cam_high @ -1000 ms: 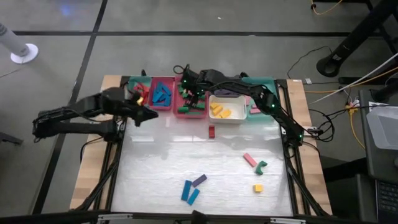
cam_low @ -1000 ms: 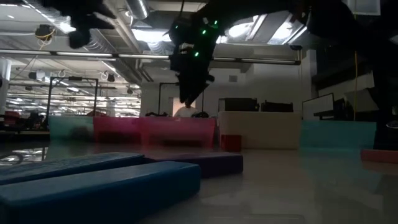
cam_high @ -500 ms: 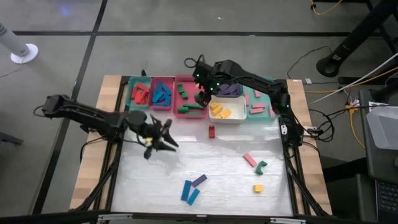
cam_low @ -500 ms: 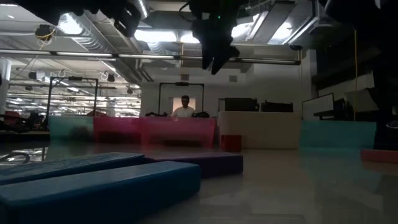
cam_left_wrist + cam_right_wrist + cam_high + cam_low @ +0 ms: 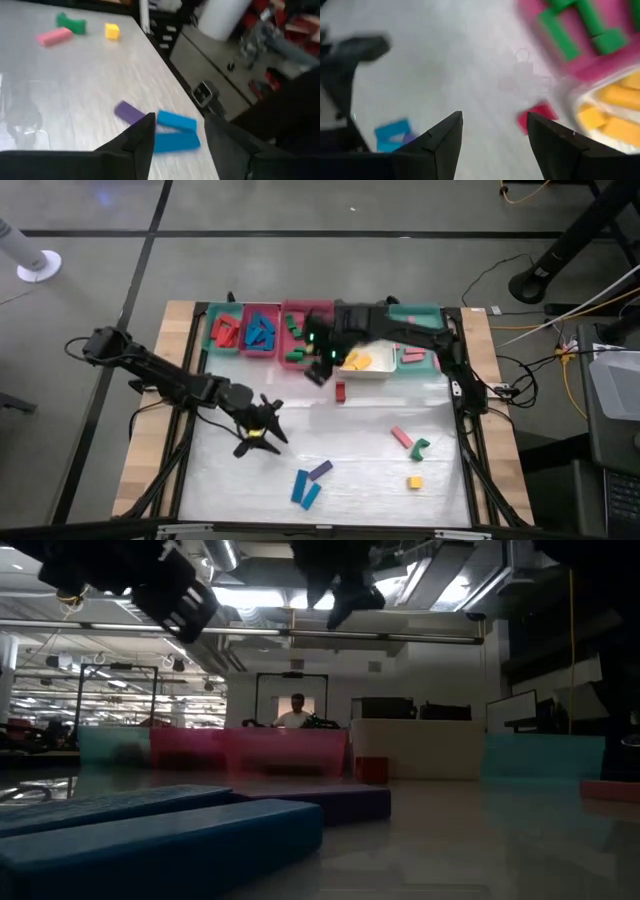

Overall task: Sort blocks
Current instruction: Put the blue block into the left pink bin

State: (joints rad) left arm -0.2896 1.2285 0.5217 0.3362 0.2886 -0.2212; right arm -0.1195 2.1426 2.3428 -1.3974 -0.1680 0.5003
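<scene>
Loose blocks lie flat on the white table: a red one, a pink one, a green one, a yellow one, a purple one and two blue ones. My left gripper hovers open left of centre, pointing toward the blue blocks and the purple block. My right gripper hangs open above the table, just in front of the pink tray. The red block lies below it. Both grippers are empty.
Along the far edge stands a row of trays: red blocks, blue blocks, green blocks in the pink tray, yellow blocks in a white tray, purple blocks, pink blocks. A person shows far behind the table.
My left gripper has swung from the far-left trays toward the near edge and the right, sinking toward the blue and purple blocks and rolling as it went. My right gripper has risen from over the pink tray and come toward the near edge.
</scene>
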